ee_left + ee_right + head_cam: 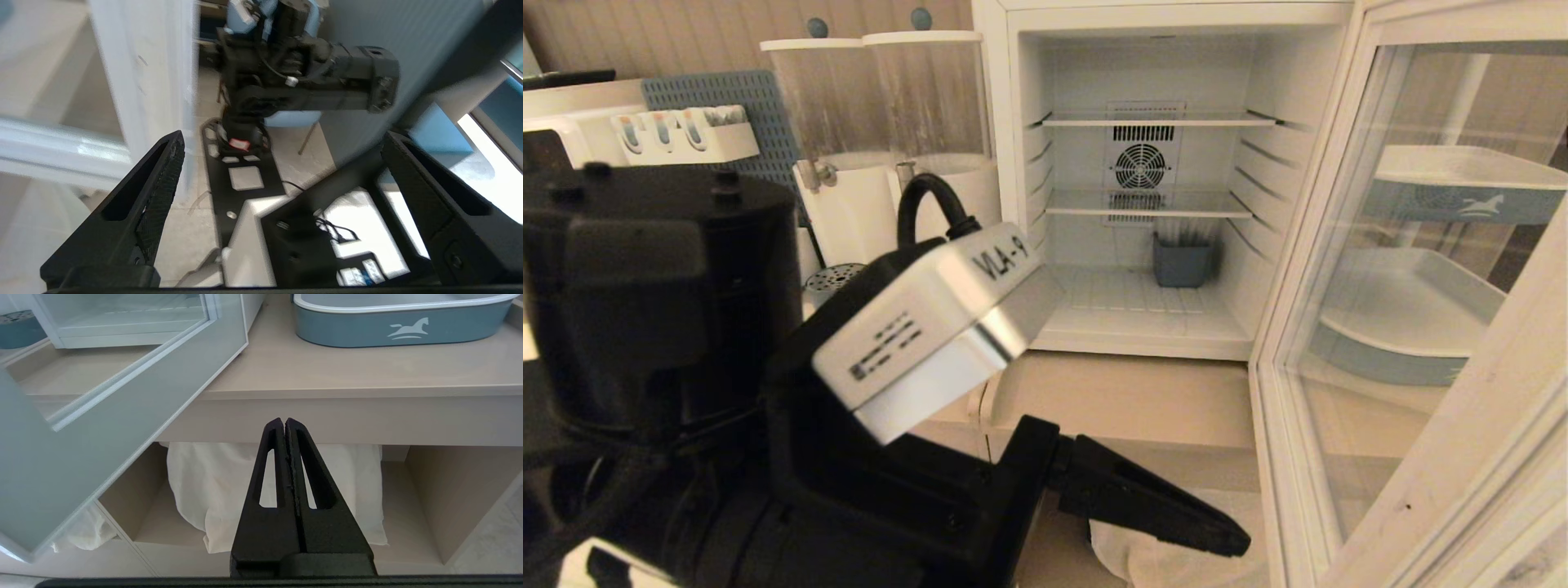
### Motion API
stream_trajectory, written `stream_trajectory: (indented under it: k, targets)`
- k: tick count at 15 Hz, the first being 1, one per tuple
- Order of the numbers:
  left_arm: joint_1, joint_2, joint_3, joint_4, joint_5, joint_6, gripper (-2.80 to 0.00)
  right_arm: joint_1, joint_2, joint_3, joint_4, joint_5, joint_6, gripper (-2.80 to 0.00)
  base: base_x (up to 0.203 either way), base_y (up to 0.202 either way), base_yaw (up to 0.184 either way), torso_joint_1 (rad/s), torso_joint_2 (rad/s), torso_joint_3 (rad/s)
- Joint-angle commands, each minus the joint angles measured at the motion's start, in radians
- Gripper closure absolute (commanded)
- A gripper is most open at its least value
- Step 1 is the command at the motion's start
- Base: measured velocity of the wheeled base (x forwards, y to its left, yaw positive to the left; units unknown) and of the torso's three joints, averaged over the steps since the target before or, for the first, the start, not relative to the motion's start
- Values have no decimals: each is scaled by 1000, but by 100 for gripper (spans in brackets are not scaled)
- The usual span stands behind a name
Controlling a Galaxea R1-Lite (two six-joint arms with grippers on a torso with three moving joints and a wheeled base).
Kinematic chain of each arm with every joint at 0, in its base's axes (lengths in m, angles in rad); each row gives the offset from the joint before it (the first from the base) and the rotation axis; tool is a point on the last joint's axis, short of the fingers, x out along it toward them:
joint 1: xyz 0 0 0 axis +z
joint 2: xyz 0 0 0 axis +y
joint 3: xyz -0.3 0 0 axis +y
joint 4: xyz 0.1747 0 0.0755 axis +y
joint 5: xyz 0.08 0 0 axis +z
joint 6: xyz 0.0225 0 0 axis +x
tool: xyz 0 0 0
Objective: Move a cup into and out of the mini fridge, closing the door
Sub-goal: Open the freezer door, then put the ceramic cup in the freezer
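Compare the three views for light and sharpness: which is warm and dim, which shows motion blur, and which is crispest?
Head view: warm, dim amber light; the left arm looms dark and soft in the foreground, while the mini fridge interior is sharper. Left wrist view: cooler daylight, the door edge smeared by motion blur. Right wrist view: even light, crispest, the right gripper clear.

The door (1421, 310) stands wide; only a grey bin (1181, 263) occupies the mini fridge (1160, 188).
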Motion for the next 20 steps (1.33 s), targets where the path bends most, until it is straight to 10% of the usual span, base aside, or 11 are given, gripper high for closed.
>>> stream_trajectory:
  k: [1,17,19,20]
  targets:
    - [-7,-44,23,1,4,-1,-280,0,1,0,0,0,0,0,0,0,0,0,0,0]
    - [172,-358,97,345,208,-118,-280,0,1,0,3,0,0,0,0,0,0,0,0,0]
    - [327,-464,139,374,221,-151,-280,0,1,0,3,0,0,0,0,0,0,0,0,0]
    - [428,-527,172,385,243,-164,0,0,1,0,3,0,0,0,0,0,0,0,0,0]
